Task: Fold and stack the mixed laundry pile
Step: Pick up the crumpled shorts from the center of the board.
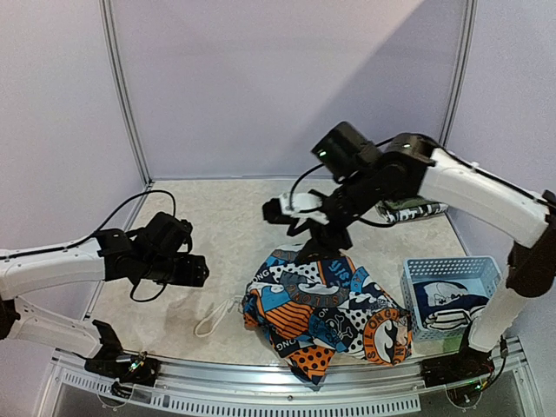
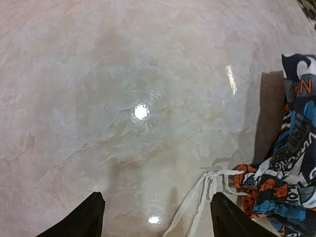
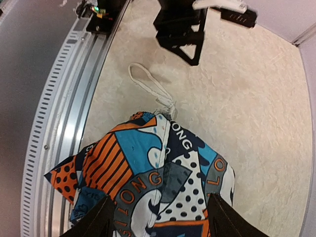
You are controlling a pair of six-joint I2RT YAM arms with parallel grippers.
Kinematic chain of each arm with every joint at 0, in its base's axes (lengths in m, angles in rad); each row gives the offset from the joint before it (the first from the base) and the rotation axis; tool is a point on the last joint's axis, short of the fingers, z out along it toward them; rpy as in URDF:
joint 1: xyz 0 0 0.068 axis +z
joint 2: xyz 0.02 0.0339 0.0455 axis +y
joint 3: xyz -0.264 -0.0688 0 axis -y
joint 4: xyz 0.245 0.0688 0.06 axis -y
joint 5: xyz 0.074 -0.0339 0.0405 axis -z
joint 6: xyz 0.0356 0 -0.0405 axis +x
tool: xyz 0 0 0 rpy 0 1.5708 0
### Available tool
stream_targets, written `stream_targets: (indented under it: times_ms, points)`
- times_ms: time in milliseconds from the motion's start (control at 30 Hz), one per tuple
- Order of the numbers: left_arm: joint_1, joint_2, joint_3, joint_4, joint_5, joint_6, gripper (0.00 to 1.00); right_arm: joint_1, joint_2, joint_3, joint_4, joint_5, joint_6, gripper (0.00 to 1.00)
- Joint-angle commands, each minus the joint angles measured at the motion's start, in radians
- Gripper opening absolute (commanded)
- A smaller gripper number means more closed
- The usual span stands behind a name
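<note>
The orange-blue-white cartoon-print garment [image 1: 326, 313] lies crumpled on the table near the front edge, its white drawstring [image 1: 215, 317] trailing left. My right gripper [image 1: 320, 243] hangs open high above the garment's far edge. In the right wrist view the print [image 3: 158, 168] spreads below the gripper [image 3: 160, 222], and nothing is gripped. My left gripper [image 1: 198, 271] hovers open over bare table to the garment's left. In the left wrist view the drawstring [image 2: 197, 197] runs between the spread fingers of that gripper [image 2: 158, 217], close to the right one, and the garment [image 2: 286, 177] sits at the right.
A pale blue lattice basket [image 1: 408, 291] stands at the front right with a blue-and-white printed piece [image 1: 447, 304] inside. A folded black-and-white printed cloth [image 1: 413, 210] lies at the back right. A metal rail [image 1: 261, 382] runs along the front edge. Walls close the back and sides.
</note>
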Motion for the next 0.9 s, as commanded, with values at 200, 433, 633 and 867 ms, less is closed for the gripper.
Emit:
stream_targets:
  times_ms: [200,433,633,867]
  points:
    - [0.098,-0.394,-0.096,-0.192,-0.186,-0.274,0.78,0.283,0.488,0.246,-0.087,0.297,-0.058,0.71]
    - [0.109,-0.549,-0.076,-0.315,-0.249,-0.247,0.78,0.342,0.669,0.386,-0.104,0.51,-0.07,0.75]
    - [0.109,-0.603,-0.078,-0.351,-0.257,-0.232,0.78,0.349,0.802,0.431,-0.125,0.752,-0.042,0.69]
    - [0.109,-0.612,-0.093,-0.322,-0.26,-0.194,0.78,0.35,0.702,0.554,-0.088,0.763,-0.082,0.19]
